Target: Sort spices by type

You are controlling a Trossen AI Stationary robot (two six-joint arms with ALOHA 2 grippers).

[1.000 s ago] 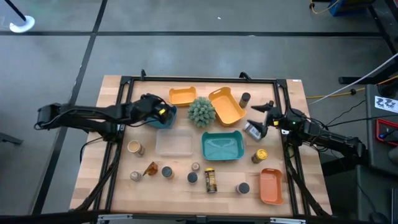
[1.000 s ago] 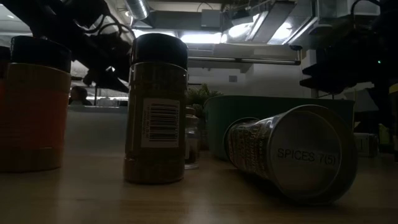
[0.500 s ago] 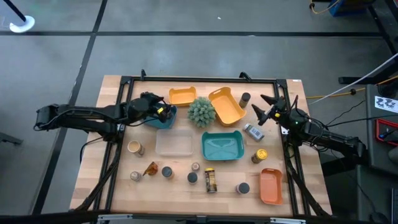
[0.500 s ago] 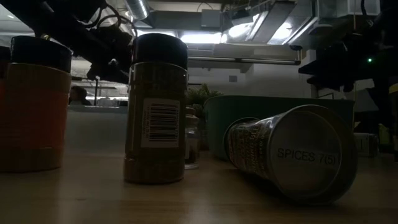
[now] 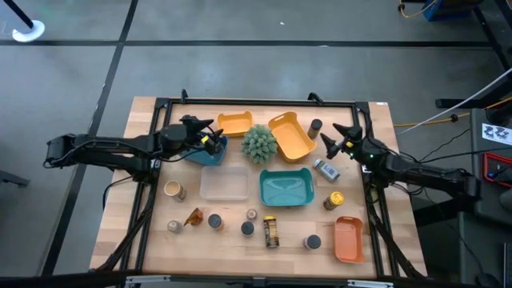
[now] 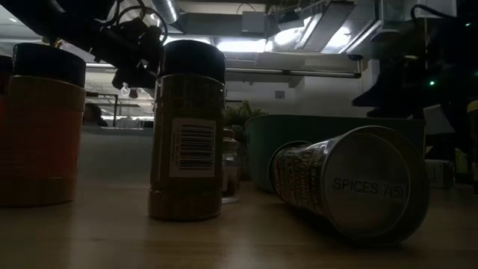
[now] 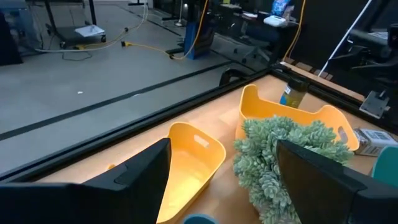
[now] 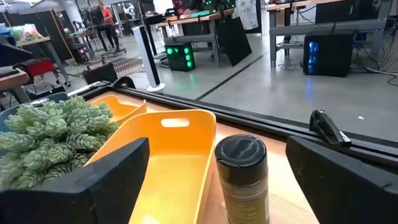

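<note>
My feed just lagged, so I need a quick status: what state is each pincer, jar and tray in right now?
Left pincer: open, empty, above the small teal tray.
Right pincer: open, empty, near the dark-capped jar.
Dark-capped jar: upright, beside the large orange tray.
Grey-labelled jar: lying on its side on the table.
Large teal tray: empty.
Clear tray: empty.

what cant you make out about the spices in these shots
- High view: labels on the small jars along the near edge, e.g. the dark-capped jar, too small to read.
- Low view: the jar at the left edge is cut off; its front is dark.
- Right wrist view: the dark-capped jar is cropped at the bottom, label unreadable.
</note>
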